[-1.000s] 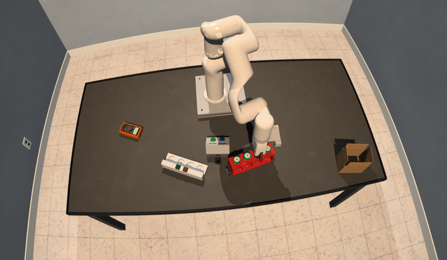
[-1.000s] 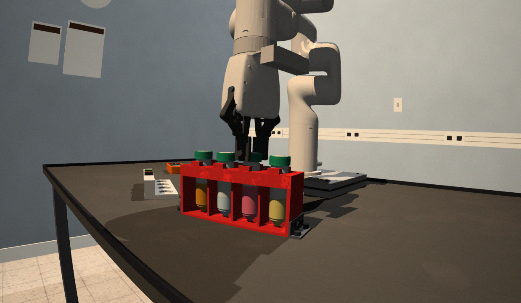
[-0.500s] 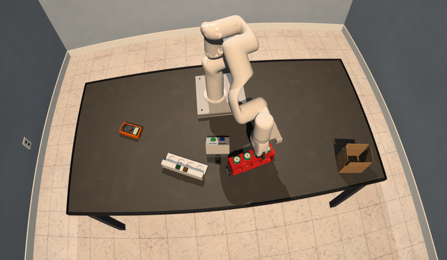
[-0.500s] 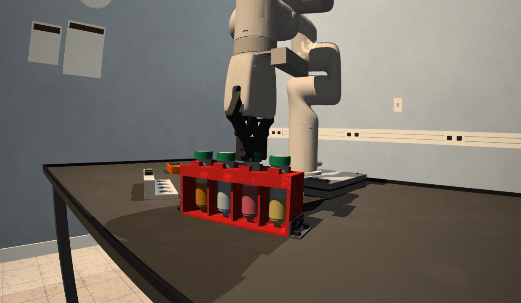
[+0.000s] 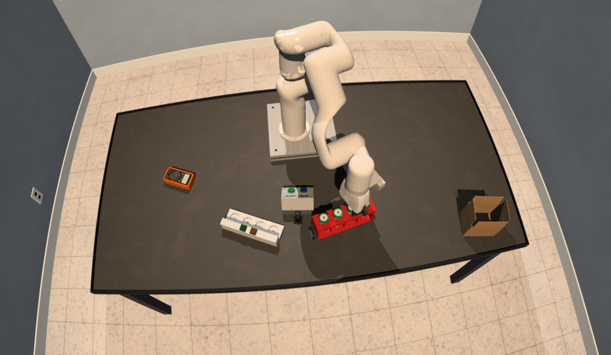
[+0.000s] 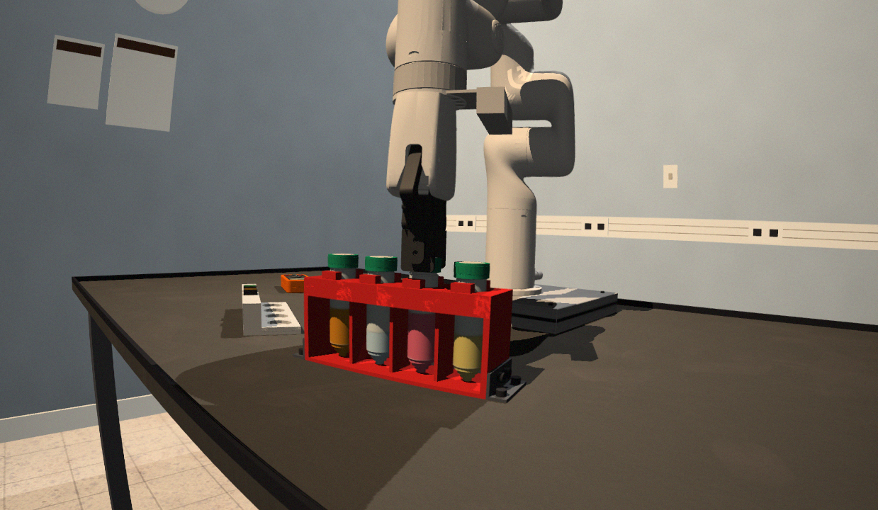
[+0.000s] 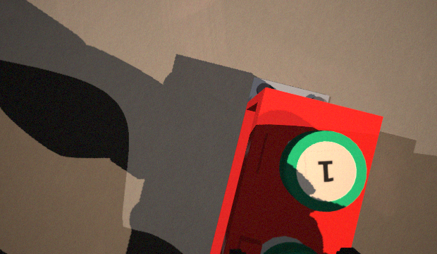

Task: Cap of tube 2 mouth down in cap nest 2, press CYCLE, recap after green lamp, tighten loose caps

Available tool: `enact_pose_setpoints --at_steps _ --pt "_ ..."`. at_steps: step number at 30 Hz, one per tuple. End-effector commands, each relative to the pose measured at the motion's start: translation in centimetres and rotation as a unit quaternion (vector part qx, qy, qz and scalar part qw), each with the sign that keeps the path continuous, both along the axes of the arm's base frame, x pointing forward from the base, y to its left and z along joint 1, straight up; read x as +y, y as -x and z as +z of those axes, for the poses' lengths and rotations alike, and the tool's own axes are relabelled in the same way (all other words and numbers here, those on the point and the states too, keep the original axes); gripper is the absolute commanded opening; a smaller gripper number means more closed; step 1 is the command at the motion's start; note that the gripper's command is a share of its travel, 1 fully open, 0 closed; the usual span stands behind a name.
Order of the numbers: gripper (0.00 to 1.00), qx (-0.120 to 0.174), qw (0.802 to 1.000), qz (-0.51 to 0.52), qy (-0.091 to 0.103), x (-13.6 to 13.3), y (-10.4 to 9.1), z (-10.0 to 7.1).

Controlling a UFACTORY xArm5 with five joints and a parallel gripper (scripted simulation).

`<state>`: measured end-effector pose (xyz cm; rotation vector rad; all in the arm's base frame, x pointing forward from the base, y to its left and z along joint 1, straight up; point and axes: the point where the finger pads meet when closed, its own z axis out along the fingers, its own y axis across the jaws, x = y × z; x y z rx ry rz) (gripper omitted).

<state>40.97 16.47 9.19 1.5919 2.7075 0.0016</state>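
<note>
The red decapping station (image 5: 342,219) holds four green-capped tubes; it also shows in the side view (image 6: 407,323) and the wrist view (image 7: 303,176). My gripper (image 6: 422,263) stands straight down over tube 2, the third tube from the left in the side view. Its fingers straddle the cap of tube 2 (image 7: 289,248), which is still on its tube and mostly hidden. The fingers are slightly apart and do not clamp the cap. The cap of tube 1 (image 7: 324,171) sits on its tube next to it. The white cap tray (image 5: 252,226) has empty nests and both lamps look dark.
The key housing (image 5: 297,197) with the green READY key (image 5: 291,190) and the blue CYCLE key (image 5: 303,190) stands between the tray and the station. An orange multimeter (image 5: 179,177) lies far left. An open cardboard box (image 5: 484,215) stands far right.
</note>
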Motion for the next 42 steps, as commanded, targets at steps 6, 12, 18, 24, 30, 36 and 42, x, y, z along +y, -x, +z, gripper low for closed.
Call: enact_pose_setpoints --at_steps 6,12,18,24,30,36,42 --pt "0.46 -0.002 1.000 0.002 -0.001 0.05 -0.15 0.19" --pt "0.46 -0.002 0.992 -0.129 -0.001 0.07 -0.15 0.39" --pt "0.46 -0.002 0.992 -0.129 -0.001 0.08 -0.15 0.59" --pt "0.46 -0.002 0.992 -0.129 -0.001 0.09 -0.14 0.88" --pt "0.00 -0.002 0.992 -0.129 -0.001 0.10 -0.14 0.90" --pt "0.00 -0.002 0.992 -0.129 -0.001 0.10 -0.14 0.90" --pt "0.00 -0.002 0.992 -0.129 -0.001 0.10 -0.14 0.90"
